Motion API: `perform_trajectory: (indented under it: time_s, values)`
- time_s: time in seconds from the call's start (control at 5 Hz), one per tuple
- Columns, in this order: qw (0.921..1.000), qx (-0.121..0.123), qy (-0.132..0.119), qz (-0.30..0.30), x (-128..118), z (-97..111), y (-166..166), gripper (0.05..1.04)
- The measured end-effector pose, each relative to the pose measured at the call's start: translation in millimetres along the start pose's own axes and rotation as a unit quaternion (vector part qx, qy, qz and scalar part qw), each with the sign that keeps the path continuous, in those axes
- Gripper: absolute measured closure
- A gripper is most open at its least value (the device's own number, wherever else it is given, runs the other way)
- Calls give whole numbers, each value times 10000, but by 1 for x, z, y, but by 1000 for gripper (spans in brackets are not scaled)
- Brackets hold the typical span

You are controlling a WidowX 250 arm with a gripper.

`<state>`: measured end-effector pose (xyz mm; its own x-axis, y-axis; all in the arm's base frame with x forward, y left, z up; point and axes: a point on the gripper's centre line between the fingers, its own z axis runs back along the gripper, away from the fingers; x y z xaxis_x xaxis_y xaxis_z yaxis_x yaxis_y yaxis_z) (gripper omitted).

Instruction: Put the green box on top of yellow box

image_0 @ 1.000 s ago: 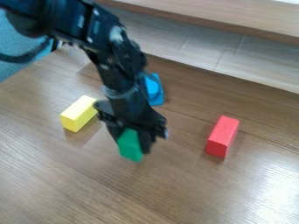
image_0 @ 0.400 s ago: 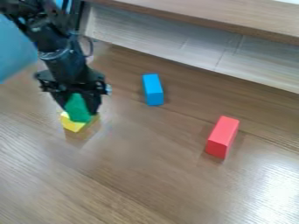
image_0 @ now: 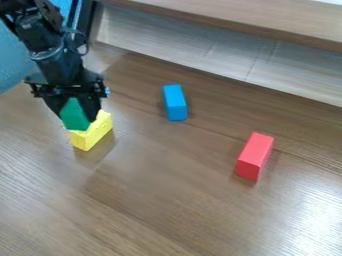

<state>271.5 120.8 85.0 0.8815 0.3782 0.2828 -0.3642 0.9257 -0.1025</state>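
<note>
At the left of the view hangs the black gripper [image_0: 79, 117], shut on the green box [image_0: 73, 115], whose lower part shows between the fingers. The yellow box [image_0: 92, 132] lies on the table just below and to the right of the green one, which covers part of its upper left. Whether the green box touches the yellow box or hovers over it, I cannot tell.
A blue box [image_0: 175, 102] lies right of the gripper, and a red box [image_0: 254, 156] farther right on the wooden table [image_0: 167, 200]. Along the back runs a raised wooden ledge [image_0: 247, 25].
The gripper has carried the green box from mid-table leftward to the yellow box, lately shifting a little farther left and up in view. The other boxes have stayed put.
</note>
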Motion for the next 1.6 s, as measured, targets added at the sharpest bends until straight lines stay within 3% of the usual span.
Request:
perform_trajectory:
  time_s: [0.6,0.8,1.0,1.2,1.6]
  values:
    - [9996,49,252,94,0,-24,3,491]
    - [9997,87,231,43,4,-24,4,408]
    - [9995,98,287,66,3,-23,5,128]
    - [9998,0,178,80,10,-12,0,74]
    - [9996,-110,-261,32,23,30,-8,83]
